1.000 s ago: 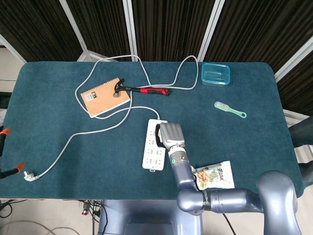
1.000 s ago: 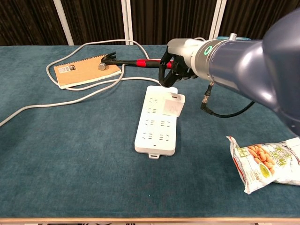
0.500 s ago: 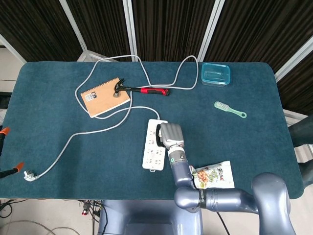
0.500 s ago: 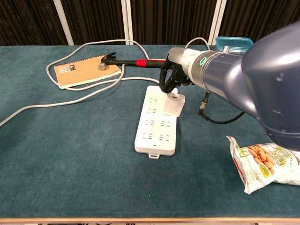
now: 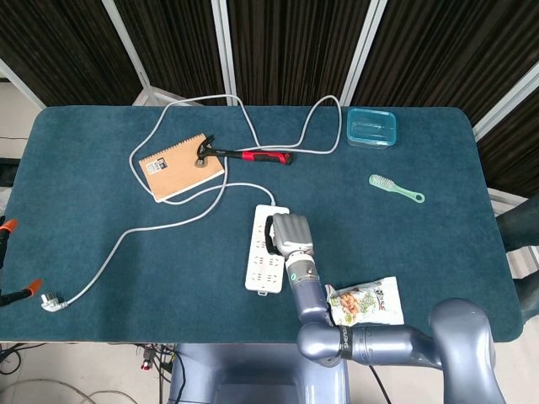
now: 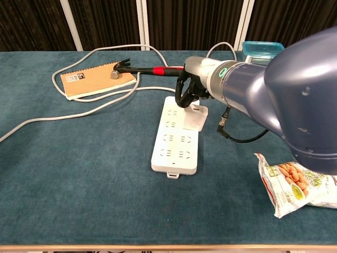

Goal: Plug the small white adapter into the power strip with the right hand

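The white power strip (image 5: 263, 265) (image 6: 175, 139) lies mid-table, its cord running back to the left. My right hand (image 5: 288, 233) (image 6: 191, 90) hovers over the strip's far right part, dark fingers (image 6: 183, 96) curled down. Its fingers are at the top of the small white adapter (image 6: 195, 117), not gripping it. The adapter sits tilted at the strip's right edge, on the upper sockets; I cannot tell whether its prongs are in. In the head view the hand hides the adapter. My left hand shows at the left edge of the head view.
A brown notebook (image 5: 179, 167) (image 6: 89, 79) and a red-handled hammer (image 5: 244, 155) (image 6: 152, 70) lie at the back left. A blue container (image 5: 370, 127), a green brush (image 5: 396, 188) and a snack bag (image 5: 366, 303) (image 6: 300, 182) lie to the right. The strip's cord (image 5: 152, 227) ends in a plug (image 5: 52, 301).
My right hand has shifted a little to the left and lower, while the adapter stayed in place on the strip. Nothing else has moved.
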Controlling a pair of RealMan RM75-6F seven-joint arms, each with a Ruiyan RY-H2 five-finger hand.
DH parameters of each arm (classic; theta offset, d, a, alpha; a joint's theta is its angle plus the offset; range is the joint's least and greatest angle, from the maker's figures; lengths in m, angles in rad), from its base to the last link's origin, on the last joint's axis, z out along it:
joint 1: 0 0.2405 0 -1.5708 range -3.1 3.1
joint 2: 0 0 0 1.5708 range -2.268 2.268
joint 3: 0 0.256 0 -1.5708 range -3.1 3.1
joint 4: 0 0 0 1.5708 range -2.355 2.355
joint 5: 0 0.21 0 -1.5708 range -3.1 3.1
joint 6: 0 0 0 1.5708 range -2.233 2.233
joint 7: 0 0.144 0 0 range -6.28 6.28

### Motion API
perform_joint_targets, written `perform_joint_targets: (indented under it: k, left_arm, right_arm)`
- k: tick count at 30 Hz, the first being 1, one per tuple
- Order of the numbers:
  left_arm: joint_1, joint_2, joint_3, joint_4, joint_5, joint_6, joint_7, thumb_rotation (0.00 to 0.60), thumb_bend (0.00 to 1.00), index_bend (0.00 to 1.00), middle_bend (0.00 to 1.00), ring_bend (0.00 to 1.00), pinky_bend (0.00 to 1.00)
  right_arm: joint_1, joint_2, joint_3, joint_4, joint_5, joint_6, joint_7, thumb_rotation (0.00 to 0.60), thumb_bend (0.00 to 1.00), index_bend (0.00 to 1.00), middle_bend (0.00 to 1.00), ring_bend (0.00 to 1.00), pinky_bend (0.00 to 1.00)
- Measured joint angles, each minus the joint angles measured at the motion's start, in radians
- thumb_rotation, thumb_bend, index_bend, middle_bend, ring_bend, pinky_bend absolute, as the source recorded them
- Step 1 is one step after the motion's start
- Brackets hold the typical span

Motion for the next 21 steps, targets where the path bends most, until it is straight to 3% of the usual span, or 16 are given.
perform_joint_targets:
  k: [21]
  left_arm:
    - [-0.002, -0.001, 0.001, 0.001, -0.001, -0.003, 0.0, 0.6, 0.07, 0.09, 0.0, 0.0, 0.0]
  right_arm:
    - [-0.015, -0.022, 0.004, 0.015, -0.01, -0.015, -0.005, 0.6, 0.76, 1.0, 0.91, 0.9, 1.0]
